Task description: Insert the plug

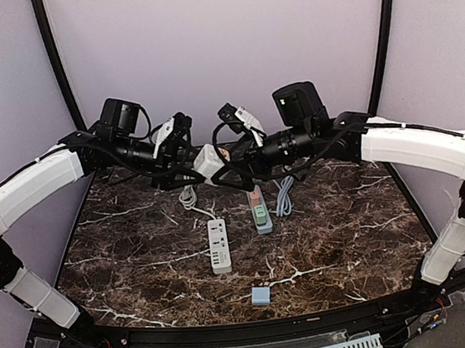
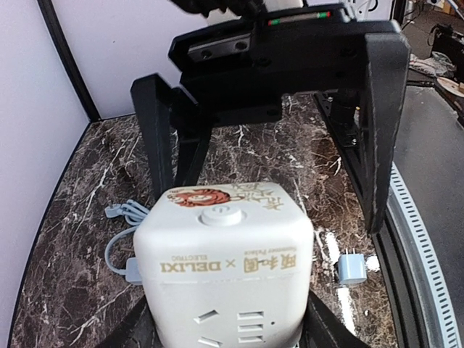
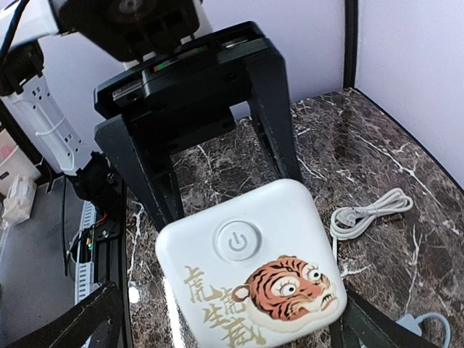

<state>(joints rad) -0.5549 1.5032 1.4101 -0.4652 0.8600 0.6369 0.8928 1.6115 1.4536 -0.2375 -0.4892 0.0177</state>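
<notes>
Plug [image 1: 261, 296], your small blue one, lies loose near the front edge of the marbled worktop [image 1: 142, 266], well apart from both hands. Above the back of the worktop, your left hand [image 1: 192, 168] grips a white cube socket [image 1: 208, 161] by its sides, while your right hand [image 1: 230, 164] stands wide open around the cube's other end, fingers clear of it. Below them lie a white power strip [image 1: 219, 246] and a smaller light-blue strip [image 1: 260, 213].

I see the cube socket [image 1: 207, 162] raised over the rear middle of the table [image 1: 347, 237]. On the table, one power strip [image 1: 219, 246] lies centre, a second strip [image 1: 259, 209] just right of it, coiled cables [image 1: 188, 198] behind them, and the plug [image 1: 261, 296] alone near the front.
</notes>
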